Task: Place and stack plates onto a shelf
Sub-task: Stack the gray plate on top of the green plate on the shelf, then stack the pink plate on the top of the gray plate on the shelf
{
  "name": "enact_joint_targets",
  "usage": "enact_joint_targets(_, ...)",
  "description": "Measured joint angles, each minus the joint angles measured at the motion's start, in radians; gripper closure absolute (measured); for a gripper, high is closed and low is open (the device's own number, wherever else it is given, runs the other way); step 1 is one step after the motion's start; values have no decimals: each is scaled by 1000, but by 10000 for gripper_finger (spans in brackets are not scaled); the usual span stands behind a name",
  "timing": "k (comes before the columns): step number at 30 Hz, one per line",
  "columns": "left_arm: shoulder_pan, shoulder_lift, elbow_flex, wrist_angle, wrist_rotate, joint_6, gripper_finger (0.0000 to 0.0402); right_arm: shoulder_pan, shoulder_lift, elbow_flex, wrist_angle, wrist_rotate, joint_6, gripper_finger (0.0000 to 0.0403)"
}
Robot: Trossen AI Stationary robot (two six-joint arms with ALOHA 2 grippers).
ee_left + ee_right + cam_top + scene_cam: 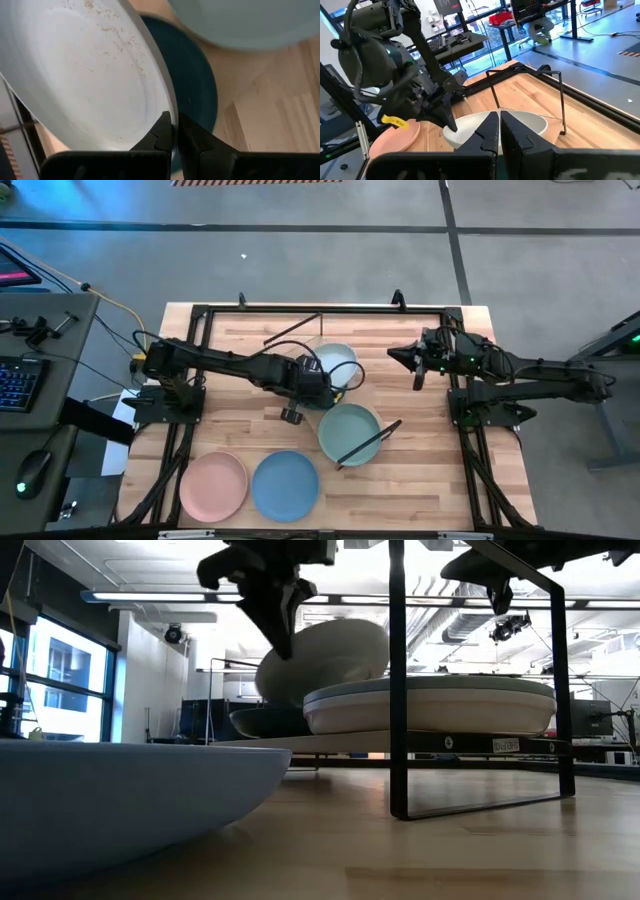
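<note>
My left gripper (320, 383) is over the table's middle, shut on a white plate (340, 360) that stands tilted. Below that plate, the left wrist view shows a dark teal plate (195, 80) lying on light wood. A sage green plate (350, 430) lies flat on the shelf board (330, 742), between the dark frame rods (398, 680). The pink plate (213, 485) and the light blue plate (285, 485) sit flat on the table near its front edge. My right gripper (395, 356) hangs shut above the table's far right part, touching nothing. No pale mint plate can be told apart. My left gripper pinches the white plate's rim (167, 107) between its two fingers (162, 132). It comes from above, pointing down (283, 635). The plate is tilted steeply, with the held edge high. Whether its lower edge rests on the dark teal plate is hidden behind the sage plate.
A black metal frame (320, 310) runs around the tabletop. The shelf's thin dark rods (372, 442) stand up beside the sage plate. Bare wood lies at the table's right front (450, 480). A desk with a keyboard (20, 380) stands off to the left.
</note>
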Motion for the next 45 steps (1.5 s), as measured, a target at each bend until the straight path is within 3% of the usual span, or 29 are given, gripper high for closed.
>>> enact_joint_targets(19, 0, 88, 1, -59, 21, -130, 389, 0, 30, 0, -33, -1, 19, 403)
enact_joint_targets(30, 33, 88, 9, -73, 49, -167, 307, 0, 40, 0, -36, -1, 19, 403)
enact_joint_targets(40, 68, 81, 192, -213, 59, -141, 227, 0, 40, 0, -27, 8, 31, 403)
enact_joint_targets(45, 145, -30, 200, -127, 239, -298, 218, 0, 40, 0, -9, 8, 53, 403)
